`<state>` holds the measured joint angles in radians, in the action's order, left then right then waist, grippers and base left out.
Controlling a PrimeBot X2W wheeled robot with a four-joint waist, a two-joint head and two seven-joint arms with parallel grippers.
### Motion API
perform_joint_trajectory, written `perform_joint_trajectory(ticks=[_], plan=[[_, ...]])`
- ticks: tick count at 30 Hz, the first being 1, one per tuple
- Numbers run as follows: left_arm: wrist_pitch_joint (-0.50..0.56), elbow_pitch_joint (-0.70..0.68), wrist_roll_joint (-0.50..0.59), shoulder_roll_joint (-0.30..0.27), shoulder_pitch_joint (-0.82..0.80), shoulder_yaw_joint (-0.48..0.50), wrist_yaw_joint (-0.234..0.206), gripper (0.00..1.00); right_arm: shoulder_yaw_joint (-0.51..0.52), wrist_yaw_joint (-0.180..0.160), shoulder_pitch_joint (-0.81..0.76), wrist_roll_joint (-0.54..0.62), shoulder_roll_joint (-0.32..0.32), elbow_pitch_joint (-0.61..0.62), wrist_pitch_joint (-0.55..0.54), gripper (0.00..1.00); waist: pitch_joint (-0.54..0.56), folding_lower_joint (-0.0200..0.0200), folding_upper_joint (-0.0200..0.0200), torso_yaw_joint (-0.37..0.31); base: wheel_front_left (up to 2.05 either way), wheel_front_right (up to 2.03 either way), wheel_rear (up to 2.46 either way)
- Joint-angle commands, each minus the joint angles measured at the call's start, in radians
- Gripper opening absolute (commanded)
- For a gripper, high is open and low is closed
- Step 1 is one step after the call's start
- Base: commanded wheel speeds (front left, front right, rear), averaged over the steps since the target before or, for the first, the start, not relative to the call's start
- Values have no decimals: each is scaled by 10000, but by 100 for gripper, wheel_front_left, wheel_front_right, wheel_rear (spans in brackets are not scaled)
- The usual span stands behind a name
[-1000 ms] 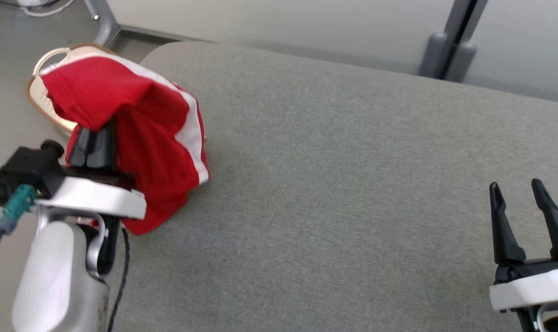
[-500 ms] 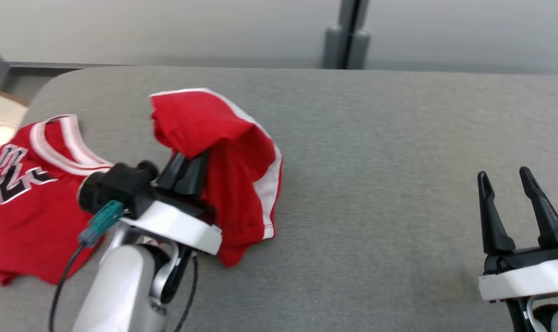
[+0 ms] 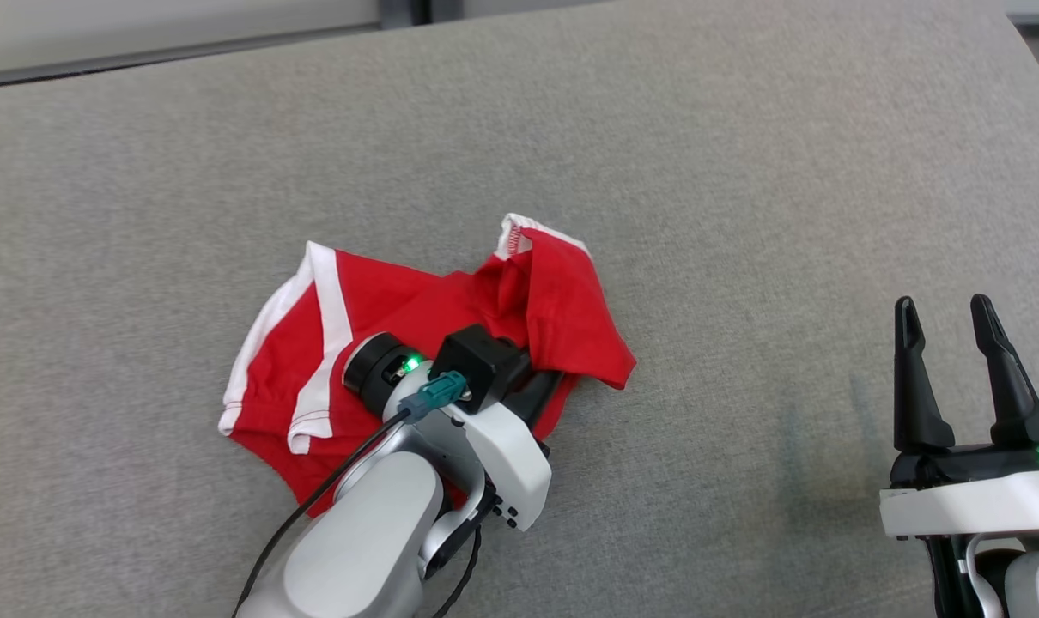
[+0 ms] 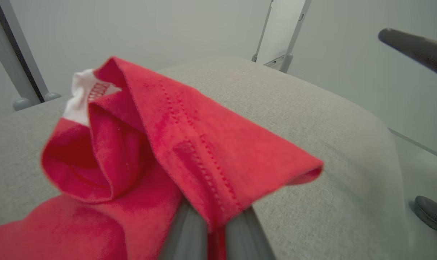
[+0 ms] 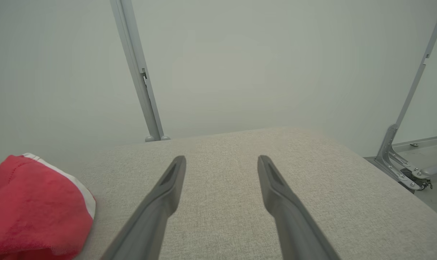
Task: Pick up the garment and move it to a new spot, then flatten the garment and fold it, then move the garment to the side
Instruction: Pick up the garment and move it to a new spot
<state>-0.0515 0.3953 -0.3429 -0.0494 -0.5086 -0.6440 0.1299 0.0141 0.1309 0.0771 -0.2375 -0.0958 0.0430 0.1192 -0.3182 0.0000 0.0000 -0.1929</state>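
The grey padded surface (image 3: 743,172) takes up nearly all of the head view. The red garment (image 3: 382,318) with white trim lies crumpled on it, left of centre and well inside its edges. One white-striped hem is spread toward the left, and a folded flap is raised at the right.

The left gripper (image 3: 543,388) reaches into the garment's near right edge. In the left wrist view its two fingers (image 4: 184,231) stand close together, with a fold of the red cloth (image 4: 175,144) pinched between them and draped over their tips. The right gripper (image 3: 949,360) hovers at the lower right, well apart from the garment, fingers spread and holding nothing.

A second ago the garment hung from the raised left gripper in front of a pale basket rim, contents unseen. Half a second ago it still hung there, beside a lettered red jersey lying flat. Now the cloth is down on the surface. The whole head picture has shifted since, so the camera has turned.

The right wrist view looks along the parted fingers of the right gripper (image 5: 222,160). It shows a grey upright post (image 5: 139,72) beyond the surface's far edge and the garment (image 5: 34,206) as a red mound at the lower left. The left wrist view catches two dark fingertips (image 4: 413,47) at its right edge, seemingly the other arm's.
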Motion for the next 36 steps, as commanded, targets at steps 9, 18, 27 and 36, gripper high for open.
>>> perform_joint_trajectory(ticks=[9,18,27,36], plan=[[-1007,884,-413,-159,-587,-647,-3,100,98,-3,269,75,56,-349,338,100,-155,0,0,30,0,0,0],[-1955,-214,-809,-679,265,577,-1014,100,149,-3,10,171,-191,-360,108,100,847,0,0,996,0,0,0],[-2132,-1117,-1483,-1570,1658,2667,-1833,100,109,-3,-385,243,-454,-89,-330,100,1581,0,0,1842,0,0,0],[-2124,-2037,-1376,-1964,3098,4217,-1737,100,14,-3,-681,233,-583,141,-703,100,2033,0,0,2223,0,0,0]])
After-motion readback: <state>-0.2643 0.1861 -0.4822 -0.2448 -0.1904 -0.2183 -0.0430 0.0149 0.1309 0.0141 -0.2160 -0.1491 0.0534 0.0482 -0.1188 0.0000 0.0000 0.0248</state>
